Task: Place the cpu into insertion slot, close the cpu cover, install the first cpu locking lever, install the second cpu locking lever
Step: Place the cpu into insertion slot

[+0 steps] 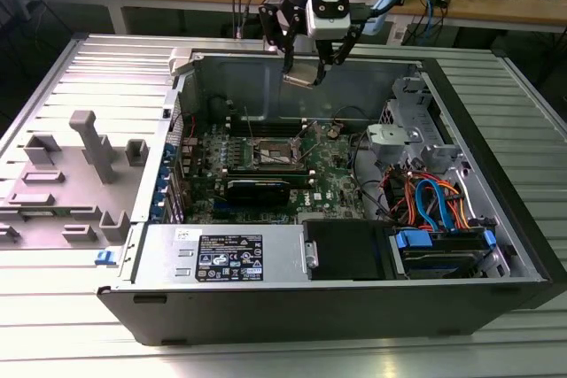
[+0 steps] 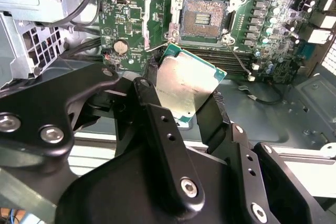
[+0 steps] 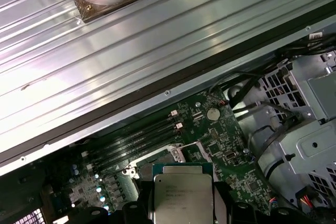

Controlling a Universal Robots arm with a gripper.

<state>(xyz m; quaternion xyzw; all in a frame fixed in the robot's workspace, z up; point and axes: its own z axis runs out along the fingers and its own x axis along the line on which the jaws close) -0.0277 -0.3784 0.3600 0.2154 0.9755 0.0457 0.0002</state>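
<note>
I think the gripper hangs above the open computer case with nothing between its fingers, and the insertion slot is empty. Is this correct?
Not quite: the gripper is not empty. The second wrist view shows it shut on the cpu, gripped at two opposite edges. The rest is right: it hangs above the open computer case, and the insertion slot is empty.

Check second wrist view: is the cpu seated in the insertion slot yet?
No, the gripper holds the cpu clear of the board, and the insertion slot lies open and empty.
</note>
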